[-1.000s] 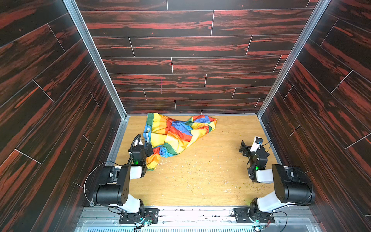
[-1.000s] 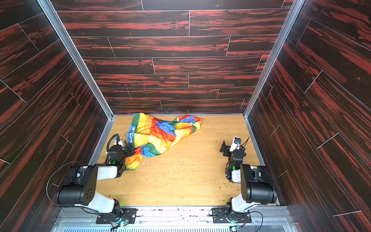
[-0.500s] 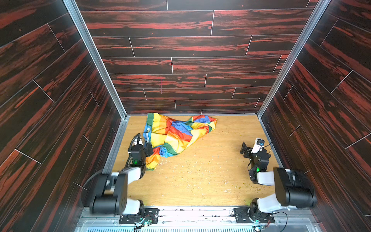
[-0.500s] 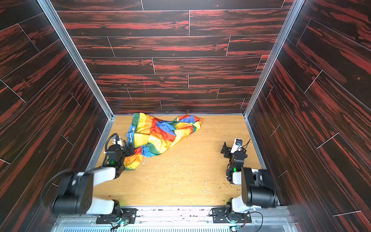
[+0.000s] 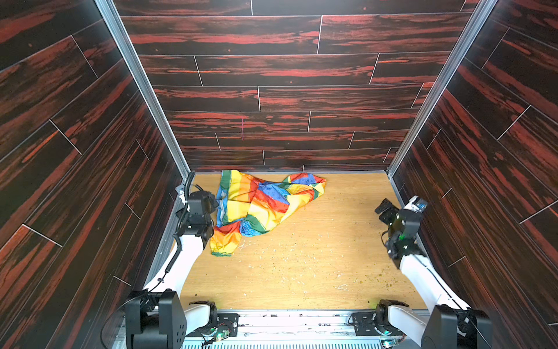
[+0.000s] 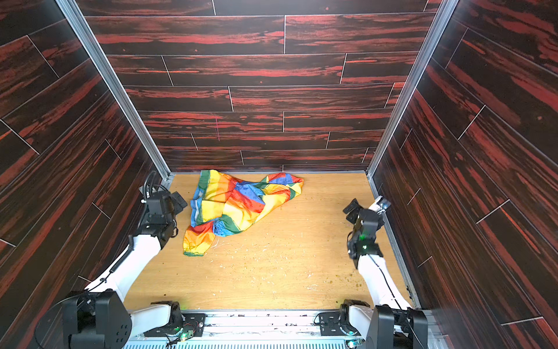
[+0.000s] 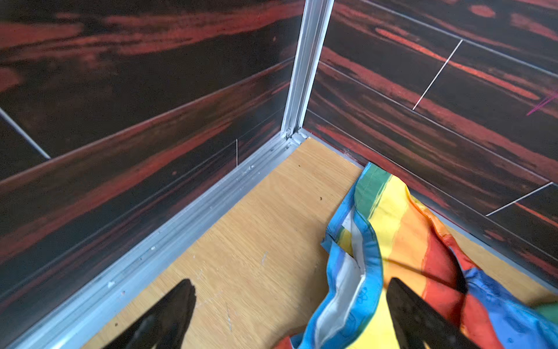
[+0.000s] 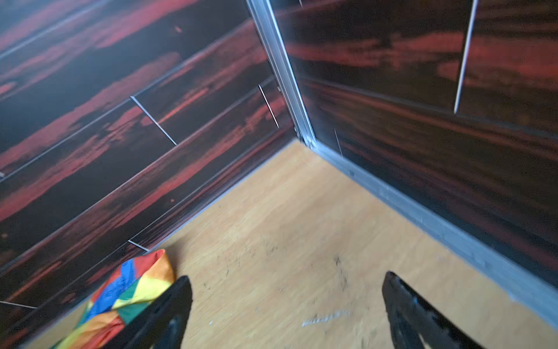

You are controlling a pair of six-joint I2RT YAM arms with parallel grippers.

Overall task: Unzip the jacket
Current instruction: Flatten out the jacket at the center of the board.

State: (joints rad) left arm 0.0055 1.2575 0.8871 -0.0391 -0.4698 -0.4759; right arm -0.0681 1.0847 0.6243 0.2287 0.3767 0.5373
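no readable text, labels or numbers anywhere

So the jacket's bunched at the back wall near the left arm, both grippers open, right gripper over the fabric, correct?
No: the right gripper hangs over bare table, well apart from the jacket; both top views show it. The rest stands.

The jacket (image 5: 265,205) lies crumpled on the wooden floor near the back wall, well toward the left side. Rainbow panels of red, orange, yellow, green and blue fold over each other; one sleeve trails forward.
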